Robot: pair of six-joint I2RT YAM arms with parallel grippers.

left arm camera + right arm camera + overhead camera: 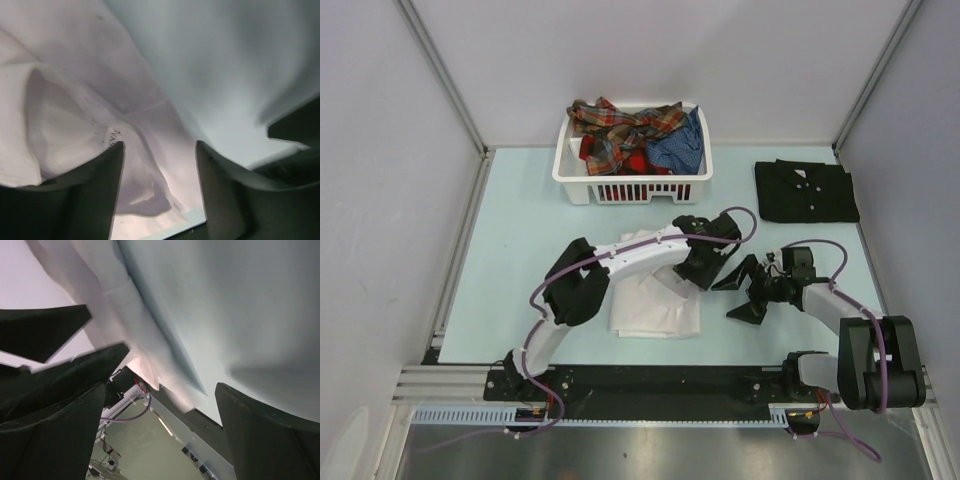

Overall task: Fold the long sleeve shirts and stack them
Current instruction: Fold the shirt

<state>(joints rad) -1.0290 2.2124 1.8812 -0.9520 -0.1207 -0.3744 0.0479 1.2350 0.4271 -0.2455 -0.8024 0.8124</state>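
A white long sleeve shirt (655, 305) lies partly folded on the pale blue table, under my left arm. My left gripper (705, 265) sits at the shirt's right edge. In the left wrist view the left gripper (159, 150) has its fingers apart, and the rumpled white cloth (75, 100) lies beneath and between them without being pinched. My right gripper (745, 287) stands open just to the right of it, with nothing between its fingers (160, 390). A black shirt (807, 190) lies folded at the back right. Plaid shirts (620, 130) and a blue shirt (682, 148) are piled in the basket.
The white slatted basket (632, 185) stands at the back centre of the table. Grey walls and metal frame posts close in the left, right and back. A black rail (650, 380) at the near edge holds both arm bases.
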